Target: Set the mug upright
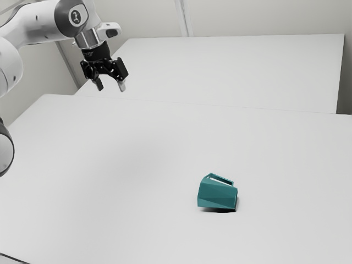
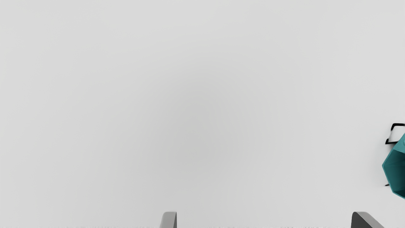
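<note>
Teal mug (image 1: 217, 196) on its side, black gripper (image 1: 110, 88) spread wide, round emblem (image 1: 76, 16) on the white arm (image 1: 39, 22).

A white bench (image 1: 121, 220) spreads before another pale, flat surface (image 1: 231, 71), with off-white walls (image 1: 275, 16) and a narrow upright strip (image 1: 184, 19) behind

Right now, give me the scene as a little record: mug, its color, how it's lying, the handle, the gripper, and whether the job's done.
object: mug
color: teal
pose: on its side, not upright
handle: on the upper side of the mug in the exterior view
support: white table
gripper: open, raised above the table, away from the mug
held: nothing
task status: not done, mug yet to be set upright
</note>
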